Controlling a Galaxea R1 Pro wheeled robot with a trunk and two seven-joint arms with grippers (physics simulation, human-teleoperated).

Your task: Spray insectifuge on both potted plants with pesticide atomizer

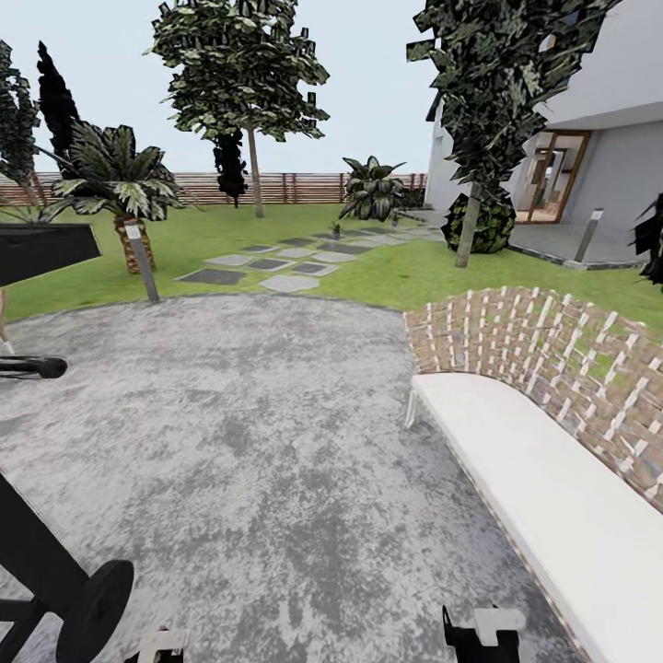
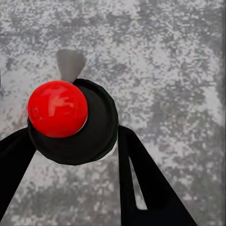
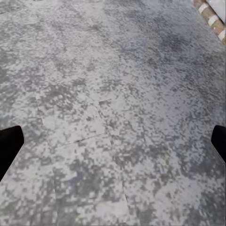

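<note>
I stand on a grey gravel patio [image 1: 258, 433] at the edge of the garden, whose lawn [image 1: 396, 276] and stepping stones [image 1: 276, 262] run to a brown slatted fence [image 1: 304, 187]. The pesticide atomizer is in my left gripper. A tiny low plant [image 1: 336, 227] sits by the far stones, too small to tell whether it is one of the potted plants. My left gripper [image 2: 75, 134] is closed on the atomizer, a black round thing with a red ball [image 2: 57, 108] on top. My right gripper [image 3: 113, 141] is open above bare gravel, its fingertips [image 3: 9, 146] at the frame's edges.
A white bench with a woven back [image 1: 552, 497] lines the patio's right side. A short lamp post [image 1: 143, 262] and a palm [image 1: 115, 180] stand at the left lawn edge. A tree trunk [image 1: 468, 230] and the house [image 1: 599, 138] are at the right. A striped shrub [image 1: 373, 189] is far ahead.
</note>
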